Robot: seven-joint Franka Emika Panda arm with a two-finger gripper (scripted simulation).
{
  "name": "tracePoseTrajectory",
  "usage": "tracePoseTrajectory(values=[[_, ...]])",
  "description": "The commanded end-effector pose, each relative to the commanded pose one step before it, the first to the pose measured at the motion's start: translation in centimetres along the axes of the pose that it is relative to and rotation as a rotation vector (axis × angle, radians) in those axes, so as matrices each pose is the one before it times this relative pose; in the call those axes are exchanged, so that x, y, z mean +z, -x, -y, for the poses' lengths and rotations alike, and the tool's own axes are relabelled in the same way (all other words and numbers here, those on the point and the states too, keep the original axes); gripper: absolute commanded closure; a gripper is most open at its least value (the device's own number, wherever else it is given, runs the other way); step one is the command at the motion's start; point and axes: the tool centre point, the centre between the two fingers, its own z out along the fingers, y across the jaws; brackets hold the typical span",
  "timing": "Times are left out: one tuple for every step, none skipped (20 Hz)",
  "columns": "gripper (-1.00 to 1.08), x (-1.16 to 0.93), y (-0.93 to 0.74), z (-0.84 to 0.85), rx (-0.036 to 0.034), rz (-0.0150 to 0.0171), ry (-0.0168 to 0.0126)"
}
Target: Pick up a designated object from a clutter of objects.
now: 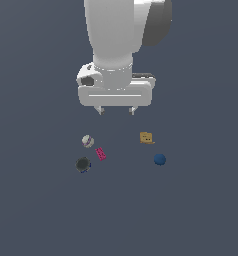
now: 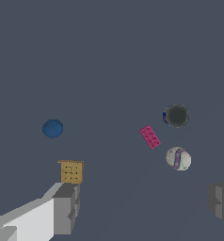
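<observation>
Five small items scattered on dark grey floor (image 1: 36, 210). Gripper (image 1: 116, 110) hangs above them, fingers wide apart, holding nothing. Pink flat brick (image 1: 100, 154) lies just beside marked ball (image 1: 88, 141); dark round disc (image 1: 83, 164) near both. Tan box (image 1: 146, 137) and blue ball (image 1: 160, 159) sit well apart toward exterior view's right. Marked ball: whitish-grey, purple curved stripes, on exterior view's left, untouched, nothing covering it.

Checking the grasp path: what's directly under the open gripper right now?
Only bare grey floor shows under the gripper, whose fingers are spread and empty. The marked ball sits off to the exterior view's left, the tan box to its right. Nothing is covered.
</observation>
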Motion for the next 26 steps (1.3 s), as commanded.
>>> tracePoseTrajectory(values=[[-0.92,0.000,0.000,-0.001,0.00000,0.00000,0.00000],[-0.92,-0.028,-0.006,-0.016,-0.00030,-0.00020,0.00059],[-0.92,-0.078,-0.020,-0.057,-0.00077,-0.00053,0.00157],[-0.92,-0.133,-0.031,-0.085,-0.00134,-0.00091,0.00272],[-0.92,-0.186,-0.044,-0.123,-0.00182,-0.00121,0.00365],[-0.92,-0.245,-0.052,-0.147,-0.00243,-0.00156,0.00476],[-0.92,-0.274,-0.052,-0.151,-0.00268,-0.00163,0.00504],[-0.92,-0.233,-0.037,-0.106,-0.00231,-0.00129,0.00405],[-0.92,-0.183,-0.024,-0.067,-0.00183,-0.00090,0.00287],[-0.92,-0.130,-0.012,-0.026,-0.00134,-0.00055,0.00177],[-0.92,-0.066,-0.002,0.003,-0.00071,-0.00019,0.00064],[-0.92,-0.003,0.006,0.022,0.00000,0.00000,0.00000],[-0.92,0.067,0.001,-0.002,0.00064,0.00030,-0.00096],[-0.92,0.117,-0.003,-0.033,0.00133,0.00021,-0.00076],[-0.92,0.168,-0.013,-0.085,0.00199,0.00012,-0.00055],[-0.92,0.221,-0.021,-0.139,0.00281,0.00008,-0.00046],[-0.92,0.275,-0.026,-0.168,0.00335,0.00006,-0.00046],[-0.92,0.331,-0.028,-0.205,0.00415,0.00010,-0.00062],[-0.92,0.386,-0.028,-0.228,0.00477,0.00014,-0.00079],[-0.92,0.439,-0.027,-0.257,0.00544,0.00018,-0.00093],[-0.92,0.489,-0.025,-0.290,0.00616,0.00020,-0.00103],[-0.92,0.536,-0.021,-0.319,0.00675,0.00021,-0.00105],[-0.92,0.587,-0.017,-0.354,0.00746,0.00021,-0.00105],[-0.92,0.638,-0.011,-0.393,0.00822,0.00021,-0.00106],[-0.92,0.689,-0.001,-0.425,0.00891,0.00022,-0.00106],[-0.92,0.740,0.010,-0.460,0.00966,0.00023,-0.00104]])
